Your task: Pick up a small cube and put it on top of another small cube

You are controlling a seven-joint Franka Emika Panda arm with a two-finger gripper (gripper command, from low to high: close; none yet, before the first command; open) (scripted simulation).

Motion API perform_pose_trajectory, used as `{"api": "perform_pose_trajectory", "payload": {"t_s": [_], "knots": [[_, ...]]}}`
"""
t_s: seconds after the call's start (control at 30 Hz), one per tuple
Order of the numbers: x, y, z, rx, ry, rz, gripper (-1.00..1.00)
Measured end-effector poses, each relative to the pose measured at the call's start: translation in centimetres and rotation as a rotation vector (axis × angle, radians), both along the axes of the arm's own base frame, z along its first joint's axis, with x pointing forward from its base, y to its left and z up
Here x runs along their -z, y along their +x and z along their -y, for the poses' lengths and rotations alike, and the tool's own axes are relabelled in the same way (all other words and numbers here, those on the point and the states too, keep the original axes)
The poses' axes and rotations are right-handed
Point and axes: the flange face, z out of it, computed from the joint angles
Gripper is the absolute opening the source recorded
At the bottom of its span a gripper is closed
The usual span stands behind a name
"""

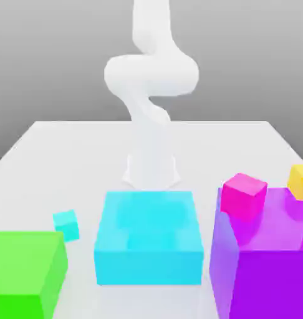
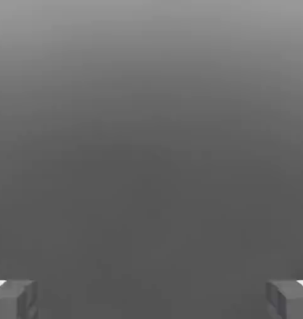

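Exterior view: arm (image 1: 148, 93) is standing folded at the back of the table (image 1: 67, 137), well apart from every block. Small cyan cube (image 1: 66, 225) is sitting on the table between the green block (image 1: 26, 271) and the large cyan block (image 1: 148, 237), untouched. Small magenta cube (image 1: 243, 195) is resting on the purple block (image 1: 266, 261); a small yellow cube (image 1: 300, 180) is sitting beside it, toward the exterior view's right. Hand view: gripper (image 2: 151, 299) is looking at blank grey, fingertips (image 2: 14, 298) spread wide at the frame edges, nothing between them. Nothing of the task is looking done yet: approach, grasp, lift and stacking are all remaining.
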Motion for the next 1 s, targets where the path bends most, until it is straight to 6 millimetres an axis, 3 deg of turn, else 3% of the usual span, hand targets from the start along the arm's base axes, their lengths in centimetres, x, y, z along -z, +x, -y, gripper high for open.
{"api": "perform_pose_trajectory", "payload": {"t_s": [0.13, 0.3, 0.43, 0.6, 0.67, 0.83, 0.87, 1.0], "knots": [[9.9, 3.0, 5.3, 0.197, 0.07, -0.137, 0.0], [22.4, 2.4, 11.7, 0.45, 0.17, -0.296, 0.0], [32.5, -1.4, 16.0, 0.671, 0.265, -0.427, 0.0], [45.1, -9.8, 18.6, 0.972, 0.41, -0.597, 0.0], [47.7, -11.2, 19.2, 1.026, 0.433, -0.615, 0.0], [52.1, -11.4, 18.8, 1.025, 0.43, -0.625, 0.0], [52.7, -11.5, 18.7, 1.025, 0.431, -0.625, -1.0], [52.7, -11.4, 18.7, 1.025, 0.43, -0.624, -1.0]]}}
